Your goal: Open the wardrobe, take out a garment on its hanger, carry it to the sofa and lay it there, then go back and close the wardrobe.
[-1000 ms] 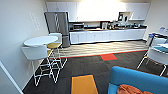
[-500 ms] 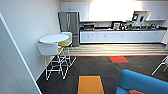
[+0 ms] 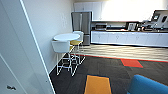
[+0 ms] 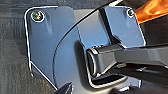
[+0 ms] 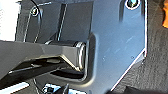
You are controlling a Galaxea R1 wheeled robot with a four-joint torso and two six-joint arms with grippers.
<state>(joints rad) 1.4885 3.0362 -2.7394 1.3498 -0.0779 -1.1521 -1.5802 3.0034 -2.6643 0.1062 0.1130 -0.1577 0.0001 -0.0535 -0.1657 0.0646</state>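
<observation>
A corner of the bright blue sofa (image 3: 147, 86) shows at the lower right of the head view, with nothing lying on the visible part. A tall white panel (image 3: 17, 50) stands very close on the left and leans across the view; I cannot tell whether it is the wardrobe. In the left wrist view an orange patch (image 4: 152, 10) lies beyond the robot's dark plate, and a smaller orange patch (image 5: 165, 20) sits in the right wrist view. Whether these are cloth or carpet is unclear.
A round white table (image 3: 66, 37) with white and yellow stools (image 3: 61, 46) stands by the left wall. Beyond it are a steel fridge (image 3: 82, 23) and a long white kitchen counter (image 3: 130, 37). The dark carpet has an orange tile (image 3: 97, 85) and a red tile (image 3: 131, 63).
The head camera has swung left: table, fridge and counter have slid right in the picture, the white panel now covers more of the left, and less of the sofa shows.
</observation>
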